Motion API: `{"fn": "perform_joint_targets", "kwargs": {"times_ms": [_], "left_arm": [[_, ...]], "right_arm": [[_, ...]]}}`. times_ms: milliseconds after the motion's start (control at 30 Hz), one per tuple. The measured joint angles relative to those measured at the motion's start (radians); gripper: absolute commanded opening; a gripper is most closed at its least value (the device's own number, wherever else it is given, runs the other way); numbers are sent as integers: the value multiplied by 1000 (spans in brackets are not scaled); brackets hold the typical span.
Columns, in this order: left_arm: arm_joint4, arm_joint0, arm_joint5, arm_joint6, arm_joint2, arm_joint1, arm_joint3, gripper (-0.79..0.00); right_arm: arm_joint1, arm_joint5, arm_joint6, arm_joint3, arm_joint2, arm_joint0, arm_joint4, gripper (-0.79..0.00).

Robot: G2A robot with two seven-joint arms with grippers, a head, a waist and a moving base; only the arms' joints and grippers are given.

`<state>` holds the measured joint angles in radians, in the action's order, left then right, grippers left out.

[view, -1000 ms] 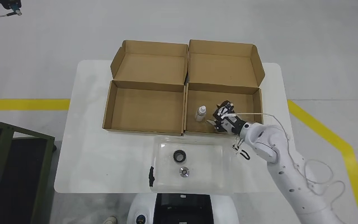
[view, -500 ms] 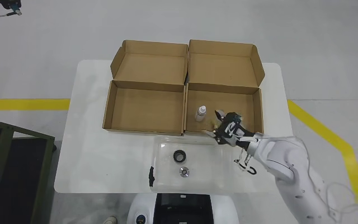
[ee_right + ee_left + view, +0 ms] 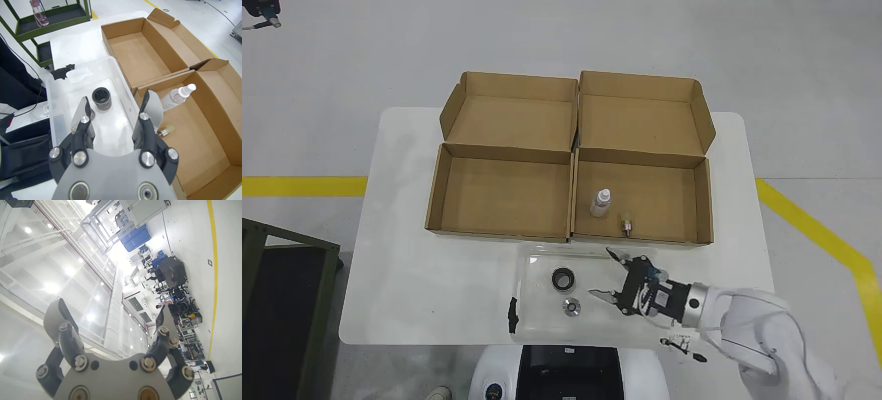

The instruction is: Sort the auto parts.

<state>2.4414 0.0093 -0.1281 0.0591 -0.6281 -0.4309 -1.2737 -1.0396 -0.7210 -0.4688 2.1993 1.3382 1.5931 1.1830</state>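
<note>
right hand [image 3: 604, 275]: part open, empty, above clear bin [image 3: 542, 325]
left hand [image 3: 111, 304]: open, empty
clear bin: black sleeve [image 3: 563, 278], metal disc [image 3: 571, 307]

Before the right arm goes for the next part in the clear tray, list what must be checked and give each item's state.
1. Right gripper open, nothing held: ok.
2. Parts waiting in the tray: ok, a black ring and a small metal disc.
3. Ring and disc apart from each other: ok.
4. Right gripper over the tray: ok.
5. Room in the boxes: ok; one box holds a spray bottle and a small fitting, the other box has a bare floor.
6. Left gripper away from the table: ok, open and pointed across the room.
</note>
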Motion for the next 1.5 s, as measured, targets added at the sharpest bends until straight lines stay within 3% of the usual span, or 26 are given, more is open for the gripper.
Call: {"fn": "perform_joint_targets", "kwargs": {"times_ms": [300,667,1033,1500], "left_arm": [[0,0,0,0,0,0,0,0],[0,0,0,0,0,0,0,0],[0,0,0,0,0,0,0,0],[0,0,0,0,0,0,0,0]], "right_arm": [[6,-7,13,-9,-26,46,74,-252],[5,-63,14,-121,-126,-23,131,-252],[-1,-93,0,-209,-217,-96,150,-354],[-9,-99,48,-295,-304,-160,188,-379]]}}
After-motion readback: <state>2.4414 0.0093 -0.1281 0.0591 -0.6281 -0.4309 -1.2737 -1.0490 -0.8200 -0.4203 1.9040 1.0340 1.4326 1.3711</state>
